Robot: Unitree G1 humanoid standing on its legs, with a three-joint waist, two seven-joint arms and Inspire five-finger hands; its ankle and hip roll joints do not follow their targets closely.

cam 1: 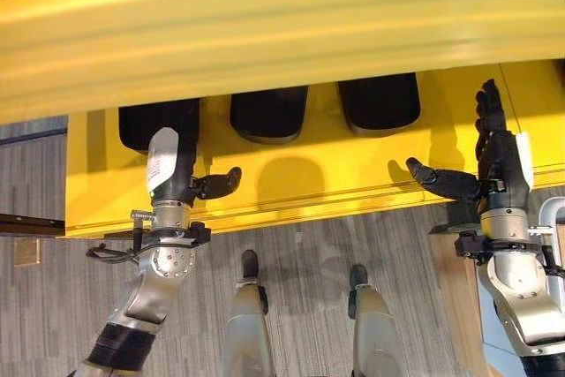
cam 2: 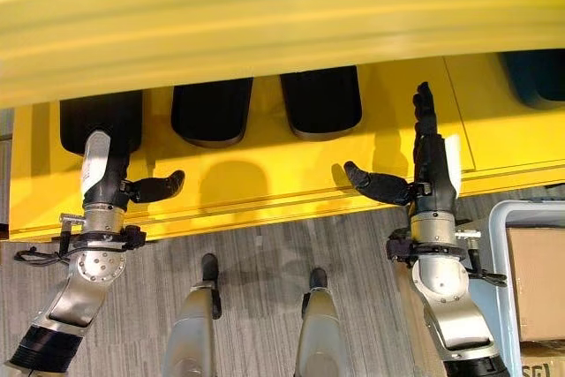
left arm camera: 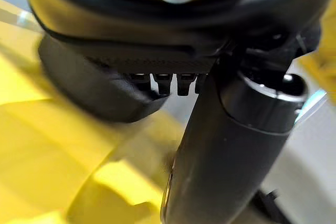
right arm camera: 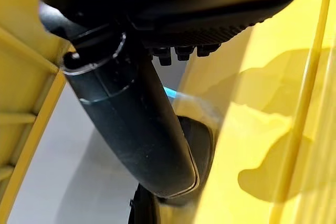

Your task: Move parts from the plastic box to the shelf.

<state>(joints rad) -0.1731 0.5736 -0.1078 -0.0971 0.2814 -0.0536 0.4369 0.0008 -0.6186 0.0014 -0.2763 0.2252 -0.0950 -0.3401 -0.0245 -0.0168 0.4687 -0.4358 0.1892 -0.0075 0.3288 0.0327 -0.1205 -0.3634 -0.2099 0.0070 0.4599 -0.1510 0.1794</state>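
Three black parts lie side by side on the yellow shelf board, half hidden under the upper yellow shelf: a left one, a middle one and a right one. My left hand reaches over the shelf's front edge onto the left part, thumb stuck out sideways. It merges with the dark part, so its grip is unclear. To the right of the parts, my right hand hovers over bare shelf. It is open, with fingers straight, thumb spread, and nothing held.
A grey plastic box stands at the lower right with a cardboard carton in it. A blue container sits on the shelf at the far right. Grey carpet lies in front of the shelf.
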